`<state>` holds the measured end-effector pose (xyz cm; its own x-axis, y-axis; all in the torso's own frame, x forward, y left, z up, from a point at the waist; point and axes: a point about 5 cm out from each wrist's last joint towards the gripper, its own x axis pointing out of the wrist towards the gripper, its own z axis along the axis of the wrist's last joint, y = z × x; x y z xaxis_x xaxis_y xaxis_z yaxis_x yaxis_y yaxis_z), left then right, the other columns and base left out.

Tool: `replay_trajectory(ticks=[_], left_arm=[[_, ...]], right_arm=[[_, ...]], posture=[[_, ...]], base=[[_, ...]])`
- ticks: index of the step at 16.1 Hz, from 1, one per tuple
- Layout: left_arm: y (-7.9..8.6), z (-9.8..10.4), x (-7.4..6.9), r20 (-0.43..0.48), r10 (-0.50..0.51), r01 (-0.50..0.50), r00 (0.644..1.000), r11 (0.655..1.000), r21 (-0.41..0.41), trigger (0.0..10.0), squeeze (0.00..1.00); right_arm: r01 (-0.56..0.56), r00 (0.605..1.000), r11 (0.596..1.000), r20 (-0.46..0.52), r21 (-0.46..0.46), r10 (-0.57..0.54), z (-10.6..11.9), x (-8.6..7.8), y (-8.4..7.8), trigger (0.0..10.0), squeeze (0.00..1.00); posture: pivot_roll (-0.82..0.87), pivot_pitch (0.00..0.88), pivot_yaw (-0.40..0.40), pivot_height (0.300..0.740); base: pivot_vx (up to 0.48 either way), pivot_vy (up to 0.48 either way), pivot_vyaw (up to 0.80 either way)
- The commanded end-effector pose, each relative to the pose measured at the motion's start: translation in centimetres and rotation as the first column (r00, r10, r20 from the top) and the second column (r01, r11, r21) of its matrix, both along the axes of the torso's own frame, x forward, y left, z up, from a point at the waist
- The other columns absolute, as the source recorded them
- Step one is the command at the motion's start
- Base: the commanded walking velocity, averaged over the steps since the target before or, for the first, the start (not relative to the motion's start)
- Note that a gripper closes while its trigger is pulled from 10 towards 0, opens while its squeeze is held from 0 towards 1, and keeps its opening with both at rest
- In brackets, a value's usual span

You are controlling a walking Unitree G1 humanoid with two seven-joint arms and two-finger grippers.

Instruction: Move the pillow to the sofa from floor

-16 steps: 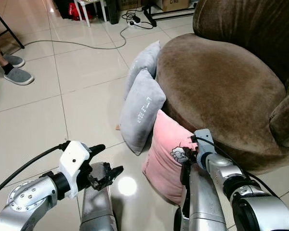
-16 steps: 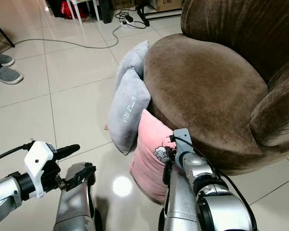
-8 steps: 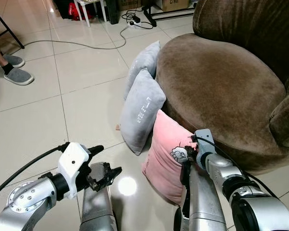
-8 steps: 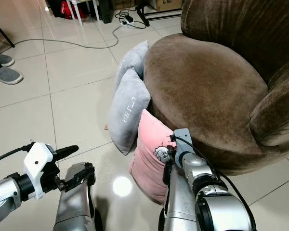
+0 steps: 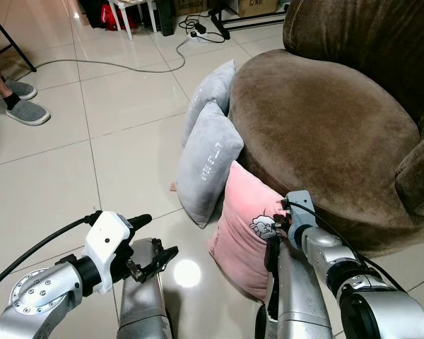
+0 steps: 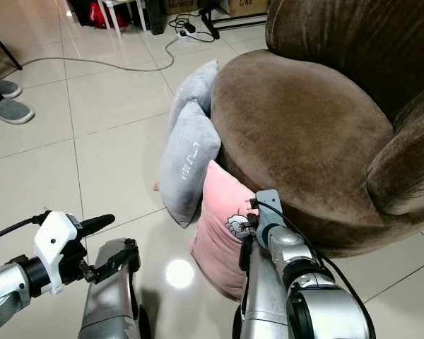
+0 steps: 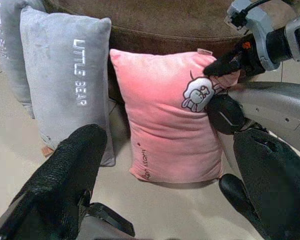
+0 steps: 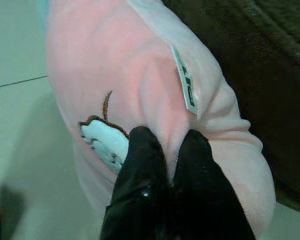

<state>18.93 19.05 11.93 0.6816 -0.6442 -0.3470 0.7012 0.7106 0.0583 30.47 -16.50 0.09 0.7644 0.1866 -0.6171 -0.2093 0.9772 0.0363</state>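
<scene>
Right gripper: fingers pinched together on a fold at the upper corner of the pink pillow, beside its white sewn label and embroidered sheep patch. Pink pillow: standing on edge on the tiled floor, leaning against the rounded front of the brown sofa. Two grey pillows: upright on the floor just beside the pink one, also against the sofa's curve; the nearer one reads "LITTLE BEAR". Left gripper: fingers spread wide, holding nothing, low over bare tile well apart from the pillows. Sofa seat: broad, unoccupied. Person's feet in grey shoes and a cable: far across the floor.
</scene>
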Motion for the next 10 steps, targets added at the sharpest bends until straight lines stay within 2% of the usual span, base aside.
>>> replay_trajectory(ticks=[1, 4, 6, 7, 10], left_arm=[[0.2, -0.1, 0.0, -0.001, -0.001, 0.001, 1.0, 1.0, 0.018, 10.0, 0.0], [0.2, 0.0, -0.5, 0.006, 0.032, -0.032, 0.999, 0.999, 0.004, 10.0, 0.0], [0.1, -0.1, -0.5, 0.007, 0.047, -0.047, 0.999, 0.999, -0.005, 10.0, 0.0], [0.0, -0.3, -0.7, 0.004, 0.055, -0.055, 0.998, 0.998, -0.009, 10.0, 0.0], [0.0, -0.4, -1.1, 0.024, 0.101, -0.1, 0.995, 0.995, -0.021, 10.0, 0.0]], right_arm=[[-0.065, 0.998, 0.994, 0.028, 0.092, 0.063, 0.0, -0.2, 1.3, 0.0, 0.0], [-0.212, 0.975, 0.946, 0.115, 0.244, 0.189, 0.7, -0.5, 1.9, 0.0, 0.0], [-0.249, 0.964, 0.918, 0.169, 0.31, 0.205, 1.4, -0.5, 1.8, 0.0, 0.0], [-0.266, 0.955, 0.892, 0.223, 0.366, 0.194, 2.2, -0.5, 1.6, 0.0, 0.0], [-0.212, 0.94, 0.834, 0.339, 0.51, 0.031, 5.5, -0.3, 0.7, 0.0, 0.0]], posture=[[0.2, 0.054, 0.042, 0.471], [0.19, 0.028, 0.038, 0.471], [0.18, 0.012, 0.036, 0.471], [0.17, 0.0, 0.032, 0.471], [0.15, 0.0, 0.023, 0.471]], base=[[0.0, 0.0, 0.0], [0.0, 0.0, 0.0], [0.0, 0.0, 0.0], [0.0, 0.0, 0.0], [0.0, 0.0, 0.0]])
